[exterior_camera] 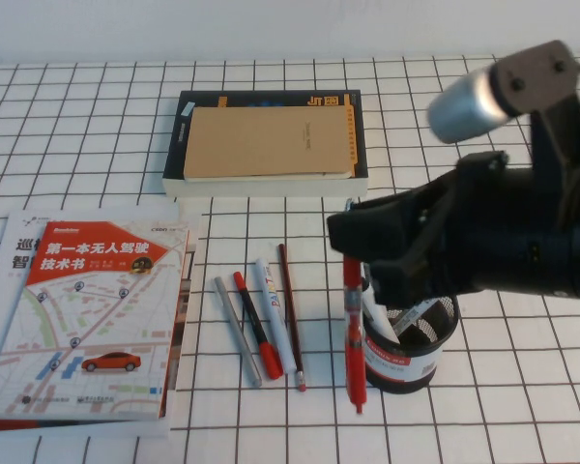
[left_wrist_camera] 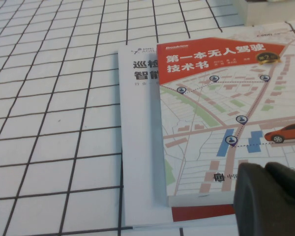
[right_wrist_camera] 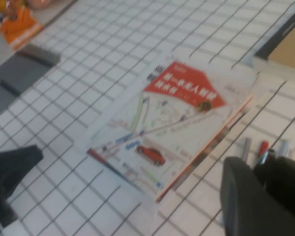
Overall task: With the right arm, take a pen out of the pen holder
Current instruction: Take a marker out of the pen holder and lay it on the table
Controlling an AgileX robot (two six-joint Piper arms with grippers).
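Note:
A black mesh pen holder (exterior_camera: 425,362) stands at the front right of the table, with a white pen still leaning in it. My right gripper (exterior_camera: 351,246) is above the holder's left side, shut on the top of a red pen (exterior_camera: 353,329). The pen hangs upright, and its tip shows in front of the holder's left edge. In the right wrist view the dark fingers (right_wrist_camera: 246,196) are at the lower left and lower right. My left gripper (left_wrist_camera: 265,191) is out of the high view. It hovers shut and empty over the near corner of a map-cover book (left_wrist_camera: 221,98).
Several pens lie side by side left of the holder: a grey pen (exterior_camera: 236,329), a red marker (exterior_camera: 258,324), a white pen (exterior_camera: 274,314) and a dark pencil (exterior_camera: 291,314). The map-cover book (exterior_camera: 92,309) lies at the front left. A brown notebook (exterior_camera: 268,142) rests on a black book behind.

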